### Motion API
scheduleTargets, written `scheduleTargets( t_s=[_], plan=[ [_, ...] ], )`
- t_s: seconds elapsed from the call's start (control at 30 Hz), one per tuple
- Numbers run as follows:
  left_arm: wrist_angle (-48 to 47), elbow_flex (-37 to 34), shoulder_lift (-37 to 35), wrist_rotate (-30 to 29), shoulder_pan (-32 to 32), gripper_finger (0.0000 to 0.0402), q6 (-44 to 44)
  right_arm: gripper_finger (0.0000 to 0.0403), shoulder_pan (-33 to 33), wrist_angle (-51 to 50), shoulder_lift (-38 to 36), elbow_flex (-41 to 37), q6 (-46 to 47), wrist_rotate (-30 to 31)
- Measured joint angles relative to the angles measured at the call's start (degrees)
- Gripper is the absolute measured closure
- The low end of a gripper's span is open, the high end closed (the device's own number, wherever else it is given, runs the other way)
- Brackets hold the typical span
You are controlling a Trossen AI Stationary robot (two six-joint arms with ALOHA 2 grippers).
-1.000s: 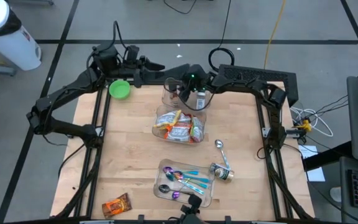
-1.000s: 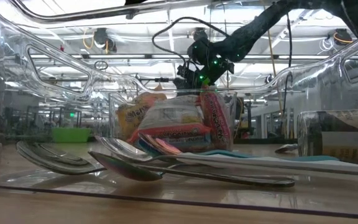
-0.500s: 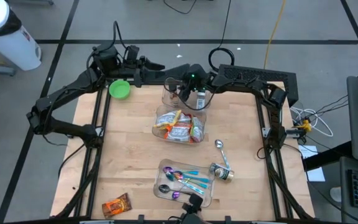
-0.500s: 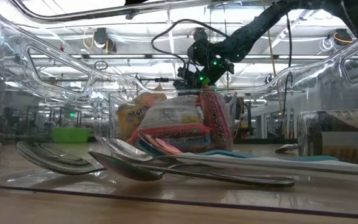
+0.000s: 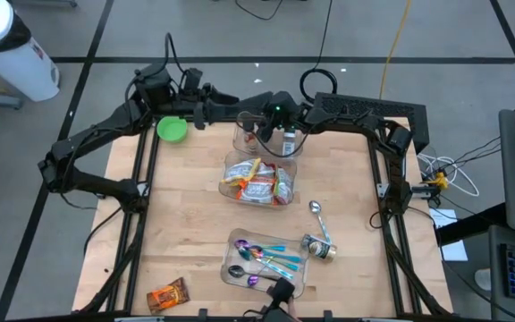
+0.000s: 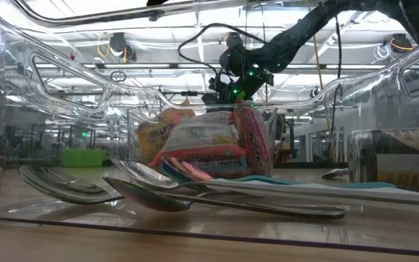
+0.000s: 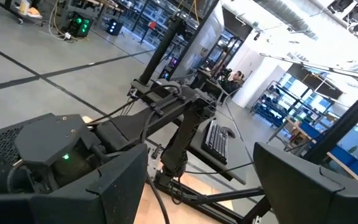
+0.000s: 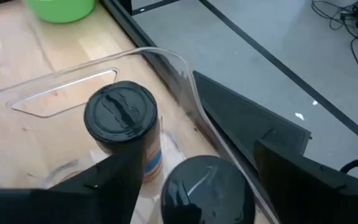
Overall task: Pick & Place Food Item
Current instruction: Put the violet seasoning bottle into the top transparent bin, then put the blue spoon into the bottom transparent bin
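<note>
Item: two dark-lidded jars (image 8: 122,121) standing upright side by side in a clear bin (image 5: 256,136) at the far edge of the table (image 5: 186,233); in my right wrist view one jar shows a label band below its lid, the second lid (image 8: 205,190) sits just beside it, nearer my fingers

My right gripper (image 5: 266,134): over that bin, above the jars, fingers (image 8: 89,186) spread apart to either side of the lids, grasping nothing; I cannot tell whether they touch a jar

Next bin toward the table's middle: clear tub (image 5: 259,182) full of wrapped snack packets (image 6: 209,142) in red, orange and white, near the jar bin

Near edge of the table: clear tray (image 5: 266,262) holding several spoons (image 6: 173,191) with coloured handles; a small jar lying on its side (image 5: 320,248) just beside the tray; a metal scoop (image 5: 315,211) between that jar and the snack tub; an orange-brown snack packet (image 5: 167,294) alone at the near left corner

My left gripper (image 5: 226,97): waiting at the far edge beyond the table, jaws released and empty, well apart from the food; a green bowl (image 5: 172,129) sits on the far left corner below that arm
</note>
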Motion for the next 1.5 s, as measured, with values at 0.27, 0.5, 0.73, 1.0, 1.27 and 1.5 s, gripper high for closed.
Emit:
scheduleTargets(
  t_s=[0.27,0.5,0.73,1.0,1.27,1.5],
  plan=[
    [0.0,0.0,0.0,-0.5,-0.3,0.0105,0.3,0.0129,0.4,2.6,-3.8,0.0,-0.1,0.0],
    [0.0,0.0,0.0,-2.1,-0.4,0.0105,-1.8,0.0133,0.5,1.6,-9.3,0.0,11.0,-0.3],
    [0.2,0.0,0.0,-1.5,-1.8,0.0105,-0.8,0.0132,0.4,4.7,-14.1,0.0,18.3,-5.9],
    [6.8,0.0,0.0,-8.4,-3.6,0.0105,-3.1,0.0132,2.0,10.1,-15.6,0.0,29.7,-6.4],
    [-1.5,-0.1,-5.2,-3.2,-4.8,0.0105,5.7,0.0136,2.3,15.4,-17.3,0.0,37.0,-25.6],
    [-22.7,0.0,-17.1,-6.9,-5.5,0.0105,13.1,0.0140,4.6,-3.3,-26.2,0.0,24.2,-26.6]
  ],
)
